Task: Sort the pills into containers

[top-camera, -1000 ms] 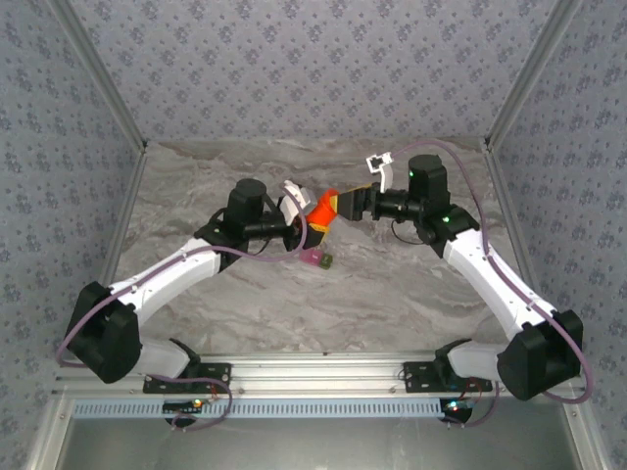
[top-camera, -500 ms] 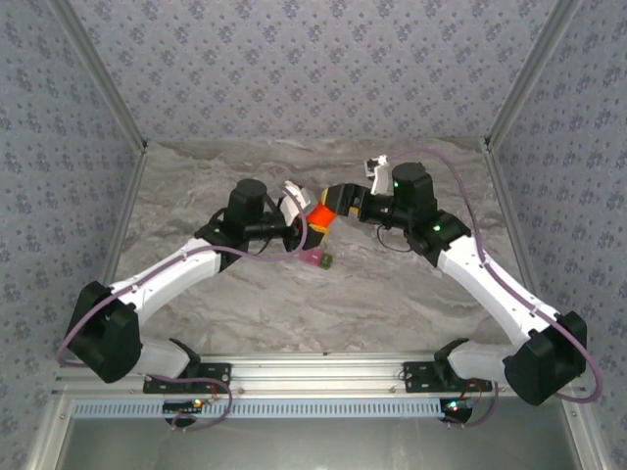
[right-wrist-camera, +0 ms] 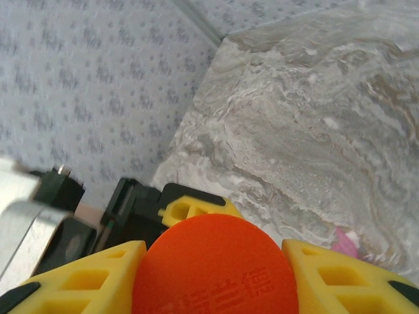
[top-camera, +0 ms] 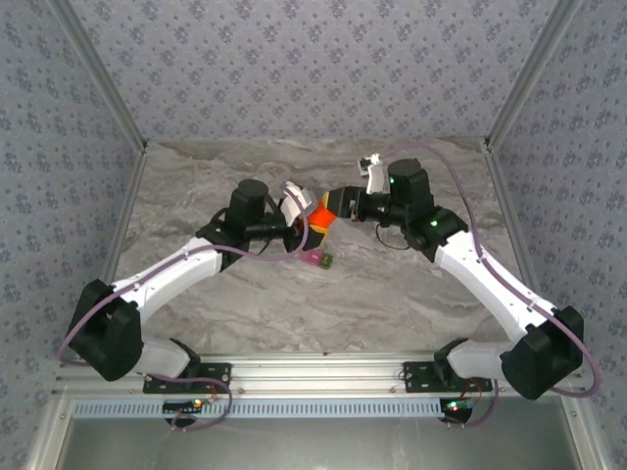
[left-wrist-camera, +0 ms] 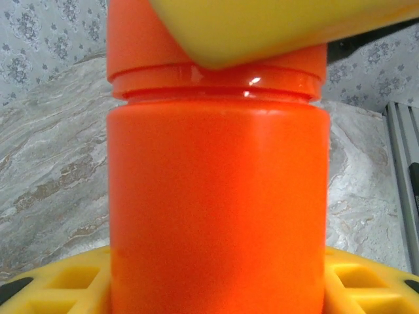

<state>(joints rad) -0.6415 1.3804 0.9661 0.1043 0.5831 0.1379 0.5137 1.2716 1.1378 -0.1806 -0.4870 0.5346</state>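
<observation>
The tall orange cylindrical plastic bottle (left-wrist-camera: 216, 196) is held off the grey marble-patterned bench (top-camera: 392, 294), near its middle. The left hand (top-camera: 308, 229) clamps the bottle's body between yellow ribbed pads (left-wrist-camera: 59, 281). That grip looks meant to brace the bottle so the other arm can work the lid, since the pills are presumably inside.

The right hand (top-camera: 333, 204) meets it from the opposite side. Its own yellow pads (right-wrist-camera: 85, 275) sit tight on either flank of the round orange cap (right-wrist-camera: 219, 268), narrowed onto it. From the wrist view they seem to be gripping, though I cannot be sure how firmly.

Both arms reach forward and inward, elbows out, forearms converging so the two wrists face each other across the bottle. The right wrist looks end-on at the cap's top.

The tiny joined pink and olive-green plastic compartments (top-camera: 316, 259) rest on the bench just on the near side of the left hand, below the bottle and untouched. Unscrewing comes next, I judge.
</observation>
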